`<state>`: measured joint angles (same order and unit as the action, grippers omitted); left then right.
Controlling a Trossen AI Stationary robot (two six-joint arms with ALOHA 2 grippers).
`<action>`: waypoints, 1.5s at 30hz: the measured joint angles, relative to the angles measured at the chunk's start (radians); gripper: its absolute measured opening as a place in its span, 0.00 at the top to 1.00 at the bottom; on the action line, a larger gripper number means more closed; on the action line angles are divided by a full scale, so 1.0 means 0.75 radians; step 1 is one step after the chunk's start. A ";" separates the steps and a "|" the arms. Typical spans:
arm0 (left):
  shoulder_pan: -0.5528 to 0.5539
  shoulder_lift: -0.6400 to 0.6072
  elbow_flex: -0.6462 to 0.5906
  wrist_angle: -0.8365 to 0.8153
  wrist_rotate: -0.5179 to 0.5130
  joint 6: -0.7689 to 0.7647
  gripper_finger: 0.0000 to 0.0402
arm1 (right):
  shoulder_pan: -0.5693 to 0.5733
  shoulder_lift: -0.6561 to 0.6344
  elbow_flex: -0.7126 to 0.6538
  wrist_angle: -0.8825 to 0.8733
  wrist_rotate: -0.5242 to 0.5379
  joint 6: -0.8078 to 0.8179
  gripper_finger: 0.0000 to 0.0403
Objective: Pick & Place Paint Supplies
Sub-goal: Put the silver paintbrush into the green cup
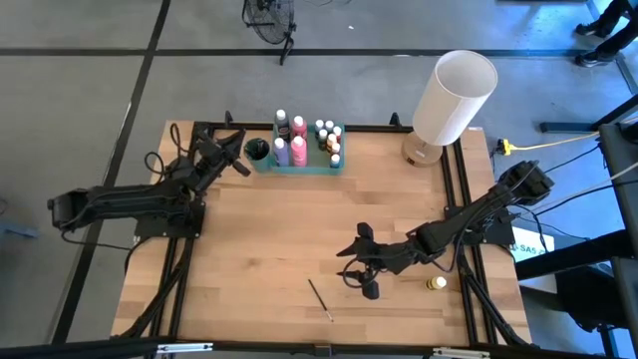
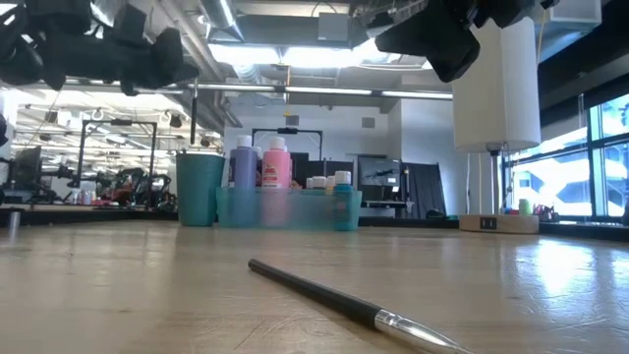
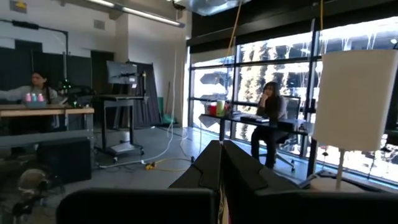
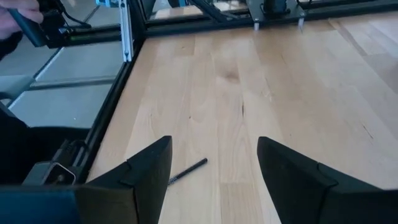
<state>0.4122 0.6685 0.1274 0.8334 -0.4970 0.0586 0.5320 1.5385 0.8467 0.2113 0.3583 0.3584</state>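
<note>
A thin dark paintbrush [image 1: 320,299] lies flat on the wooden table near its front edge; it also shows in the low view [image 2: 344,300] and the right wrist view [image 4: 186,170]. My right gripper [image 1: 361,261] hovers open above the table, just right of and beyond the brush. A small yellow bottle [image 1: 436,283] stands upright to the right of it. Several white-capped paint bottles [image 1: 299,135] stand in the green tray [image 1: 299,168] at the far middle. My left gripper [image 1: 237,155] is shut on nothing, raised beside a teal cup [image 1: 256,150].
A big white lamp [image 1: 454,100] stands at the table's far right corner. Black frame rails [image 1: 459,199] run along the left and right sides of the table. Bare wood spreads between the tray and the brush. People sit at desks [image 3: 270,109] in the room beyond.
</note>
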 joint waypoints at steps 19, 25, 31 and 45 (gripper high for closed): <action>0.204 0.209 -0.078 0.183 0.250 -0.065 0.99 | -0.019 0.030 -0.001 0.013 0.010 -0.012 0.40; 0.233 0.280 -0.078 0.184 0.252 -0.064 0.99 | -0.019 0.030 -0.001 0.014 0.010 -0.025 0.40; 0.271 0.313 -0.078 0.186 0.383 -0.061 0.99 | -0.019 0.030 -0.001 0.014 0.010 -0.025 0.40; 0.354 0.413 -0.078 0.183 0.458 -0.096 0.96 | -0.019 0.029 -0.001 0.015 0.010 -0.035 0.40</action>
<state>0.6775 0.9782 0.0692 0.9707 -0.1537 -0.0132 0.5179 1.5600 0.8463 0.2222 0.3656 0.3321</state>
